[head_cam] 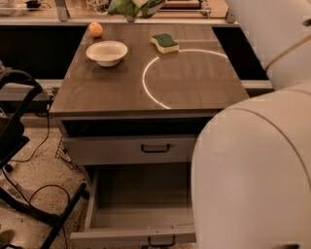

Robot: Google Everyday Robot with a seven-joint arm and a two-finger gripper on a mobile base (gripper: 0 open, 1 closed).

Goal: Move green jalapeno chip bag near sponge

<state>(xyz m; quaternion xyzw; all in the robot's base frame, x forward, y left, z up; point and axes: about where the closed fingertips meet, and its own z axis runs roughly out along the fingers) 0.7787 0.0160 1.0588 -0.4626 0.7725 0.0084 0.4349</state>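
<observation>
The green jalapeno chip bag point(127, 7) hangs in the air at the top edge of the camera view, above the far edge of the table, partly cut off. My gripper point(147, 4) is at the top edge, shut on the bag; only a pale part of it shows. The sponge point(165, 43), dark green on top with a yellow base, lies on the far part of the brown table top point(194, 82), just outside a white ring marking. The bag is above and to the left of the sponge.
A white bowl point(107, 52) and an orange fruit point(95, 29) sit at the table's far left. The bottom drawer point(141, 214) is pulled open. My white arm point(257, 165) fills the right side. A black chair frame point(17, 121) and cables are at the left.
</observation>
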